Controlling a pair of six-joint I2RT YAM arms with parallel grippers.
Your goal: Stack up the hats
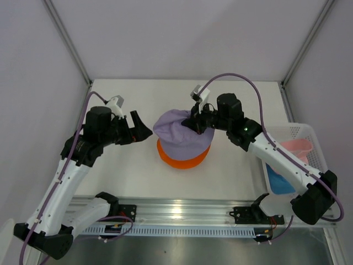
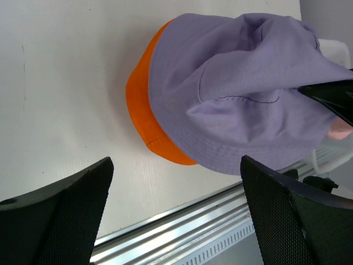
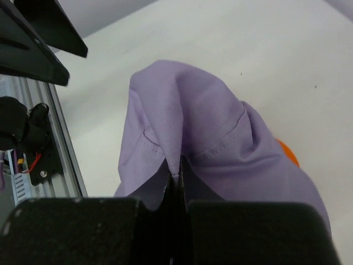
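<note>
Pinching a raised fold at the crown of the pale purple hat [image 1: 182,135] with the right tool [image 1: 197,123], clamped tight on the cloth from the hat's right side. Draped below that grip over the orange hat [image 1: 181,162] mid-table [image 1: 127,176], only an orange rim showing at the near edge. Spread wide and empty just left of the stack, the left tool [image 1: 141,126]; well off right in the basket [image 1: 309,130], nearer the right arm, the pink hat [image 1: 298,146] and blue hat [image 1: 278,182].

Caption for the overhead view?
The right tool pinches the purple hat over the orange hat; left tool open nearby.
</note>
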